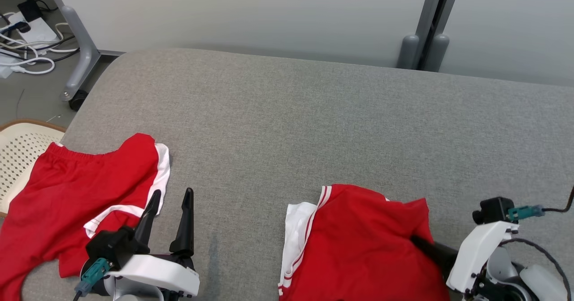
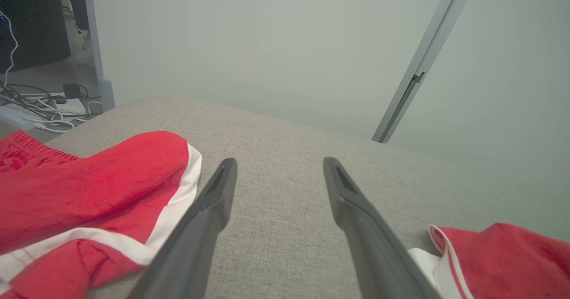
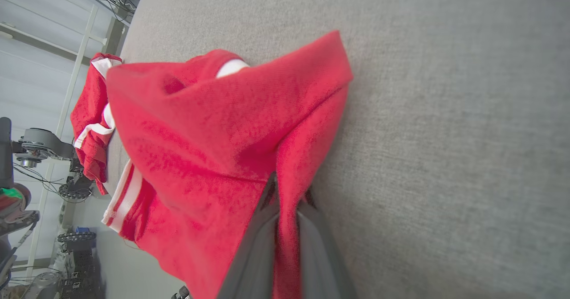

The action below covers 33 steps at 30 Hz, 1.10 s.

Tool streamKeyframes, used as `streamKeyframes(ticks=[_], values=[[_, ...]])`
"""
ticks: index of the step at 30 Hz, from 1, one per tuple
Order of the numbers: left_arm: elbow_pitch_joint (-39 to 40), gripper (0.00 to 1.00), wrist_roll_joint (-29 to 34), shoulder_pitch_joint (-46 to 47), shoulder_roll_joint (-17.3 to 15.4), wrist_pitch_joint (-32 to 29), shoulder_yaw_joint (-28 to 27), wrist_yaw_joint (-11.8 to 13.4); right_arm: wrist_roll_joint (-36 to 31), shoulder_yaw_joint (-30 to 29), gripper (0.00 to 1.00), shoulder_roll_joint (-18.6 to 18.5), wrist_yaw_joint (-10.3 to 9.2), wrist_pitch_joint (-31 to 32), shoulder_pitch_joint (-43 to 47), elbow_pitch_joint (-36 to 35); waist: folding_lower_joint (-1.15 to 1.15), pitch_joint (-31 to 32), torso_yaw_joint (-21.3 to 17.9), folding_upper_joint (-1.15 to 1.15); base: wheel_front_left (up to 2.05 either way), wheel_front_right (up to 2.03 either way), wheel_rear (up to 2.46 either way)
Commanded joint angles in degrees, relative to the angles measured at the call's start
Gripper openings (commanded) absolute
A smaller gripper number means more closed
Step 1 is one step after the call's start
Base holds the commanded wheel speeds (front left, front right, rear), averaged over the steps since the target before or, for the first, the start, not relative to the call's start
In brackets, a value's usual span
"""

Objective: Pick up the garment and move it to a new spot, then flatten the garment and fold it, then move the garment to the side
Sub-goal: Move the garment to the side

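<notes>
**Right gripper pinching the red garment on the grey table**

The garment point(image 1: 358, 247), red with white striped trim, lies bunched at the near edge of the table point(image 1: 287, 121), right of centre in the head view. Its near part runs off the bottom of that view.

The right gripper point(image 3: 287, 196) is clamped on the garment's right-hand fold. In the right wrist view the two dark fingers point(image 3: 254, 254) stand pressed together with a strip of red cloth caught between them. The cloth rises from the pinch as a tented ridge. In the head view the fingers pass under the cloth's right edge, with the white wrist housing just beside it.

The left gripper point(image 1: 173, 192) sits low over bare table to the left of the garment and apart from it. Its jaws are spread wide and hold nothing.

Just left of it lies a pair of red shorts point(image 1: 76, 193) with white piping. One fingertip overlaps their hem in the head view; whether it touches cannot be told. The shorts reach the table's left edge, beside a cream perforated basket point(image 1: 18, 153).

Beyond the table stand pale panels point(image 1: 246, 14), and cables point(image 1: 27, 54) lie on the floor at far left.
</notes>
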<state>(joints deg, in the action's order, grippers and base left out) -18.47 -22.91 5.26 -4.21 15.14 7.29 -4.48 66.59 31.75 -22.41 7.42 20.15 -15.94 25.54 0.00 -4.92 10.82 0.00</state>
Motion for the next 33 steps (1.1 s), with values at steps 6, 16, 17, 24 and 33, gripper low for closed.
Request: streamKeyframes(ticks=[6, 16, 17, 24, 33], values=[[0.61, 1.0, 0.86, 1.09, 0.26, 0.06, -0.64, -0.48, -1.44, -0.04, 0.0, -2.54, 0.14, -3.73, -2.86, -3.77, 0.0, 0.02, -1.09, 0.0, 0.0, 0.0, 0.0], [1.59, 1.0, 1.77, 2.47, 0.46, 0.05, 0.21, -1.3, -3.77, 2.95, 0.0, -8.22, 0.14, -3.24, -14.31, -5.63, 0.0, -1.73, -5.21, 0.0, 0.0, 0.0, 0.0], [2.63, 1.0, 2.21, 3.4, 0.48, 0.06, 1.01, -1.67, -3.66, 3.48, 0.0, -9.3, 0.14, -3.18, -17.5, -5.1, 0.0, -3.02, -5.99, 0.0, 0.0, 0.0, 0.0], [6.03, 1.0, 3.82, 8.26, 0.73, 0.06, 4.57, -2.51, -4.11, 5.3, 0.0, -13.88, 0.13, -4.61, -28.63, -1.39, 0.0, -10.15, -7.77, 0.0, 0.0, 0.0, 0.0], [9.13, 1.0, 6.13, 14.25, 0.68, 0.06, 7.94, -2.92, -4.11, 6.75, 0.0, -18.22, 0.13, -8.65, -39.26, 4.71, 0.0, -19.09, -10.75, 0.0, 0.0, 0.0, 0.0]])
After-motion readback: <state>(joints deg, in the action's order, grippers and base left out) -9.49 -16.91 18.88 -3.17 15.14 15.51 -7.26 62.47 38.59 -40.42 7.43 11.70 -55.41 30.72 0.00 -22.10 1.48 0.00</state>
